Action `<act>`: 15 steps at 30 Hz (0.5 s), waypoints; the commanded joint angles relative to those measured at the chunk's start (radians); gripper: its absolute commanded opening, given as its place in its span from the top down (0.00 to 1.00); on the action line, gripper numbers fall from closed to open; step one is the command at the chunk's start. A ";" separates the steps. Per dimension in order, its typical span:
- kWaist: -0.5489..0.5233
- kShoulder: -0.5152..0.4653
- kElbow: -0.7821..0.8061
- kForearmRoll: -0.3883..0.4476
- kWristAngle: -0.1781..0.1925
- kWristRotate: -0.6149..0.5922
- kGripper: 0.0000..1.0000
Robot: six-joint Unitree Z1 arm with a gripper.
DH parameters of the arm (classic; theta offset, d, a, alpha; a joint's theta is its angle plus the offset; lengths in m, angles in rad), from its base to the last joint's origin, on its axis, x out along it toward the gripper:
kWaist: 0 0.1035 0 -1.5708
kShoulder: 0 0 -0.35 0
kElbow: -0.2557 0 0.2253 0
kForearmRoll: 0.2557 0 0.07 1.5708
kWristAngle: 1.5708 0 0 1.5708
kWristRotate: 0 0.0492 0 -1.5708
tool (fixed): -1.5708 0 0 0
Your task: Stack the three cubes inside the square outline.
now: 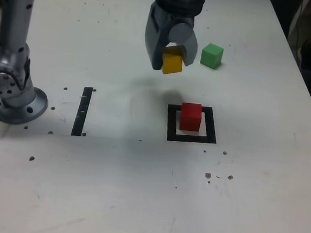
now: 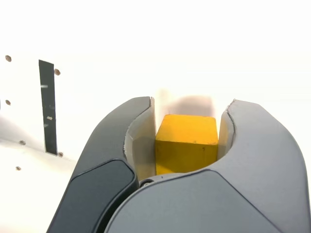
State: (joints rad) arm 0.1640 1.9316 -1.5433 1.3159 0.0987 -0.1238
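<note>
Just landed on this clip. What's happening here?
A robot arm's gripper holds the yellow cube above the table. The red cube sits inside the black square outline, and the green cube lies on the table, outside it. No cube is stacked on another yet.

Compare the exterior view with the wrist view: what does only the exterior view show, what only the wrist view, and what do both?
Exterior view only: the red cube inside the black square outline, the green cube beyond them, and the round arm base.

Wrist view only: the yellow cube's side faces against both inner surfaces of the hand.

Both: the yellow cube held in the hand above the table, and the black strip.
</note>
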 commanded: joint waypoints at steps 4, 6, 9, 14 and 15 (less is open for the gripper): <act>-0.094 0.040 -0.084 0.024 -0.005 0.016 0.83; -0.131 0.071 -0.126 0.028 -0.012 0.022 0.83; -0.176 0.108 -0.167 0.036 -0.024 0.028 0.83; -0.217 0.137 -0.176 0.043 -0.036 0.028 0.83; -0.219 0.141 -0.176 0.044 -0.036 0.028 0.83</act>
State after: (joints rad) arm -0.0476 2.0588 -1.7160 1.3558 0.0629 -0.0961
